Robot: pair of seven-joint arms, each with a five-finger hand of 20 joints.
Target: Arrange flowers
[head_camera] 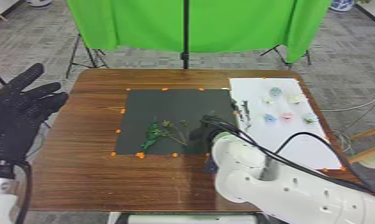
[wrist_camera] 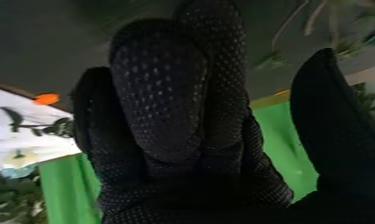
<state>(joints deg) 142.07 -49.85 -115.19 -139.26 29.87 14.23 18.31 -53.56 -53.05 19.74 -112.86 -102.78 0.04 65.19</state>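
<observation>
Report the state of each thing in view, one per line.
Left hand: open, raised.
Right hand: fingers curled.
Leafy green stem: lying on the dark mat, loose.
Budded sprigs: lying beside it, fanned out.
Small flowers: spaced apart on the white sheet.
Dark mat: flat.
White sheet: flat.
Green cloth: hanging.

The left hand (head_camera: pixel 19 112) is cut off by the head view's left edge. The right hand (head_camera: pixel 201 134) blurs into the dark mat (head_camera: pixel 166 102). The pale blooms (head_camera: pixel 286 117) are too small to identify.
</observation>
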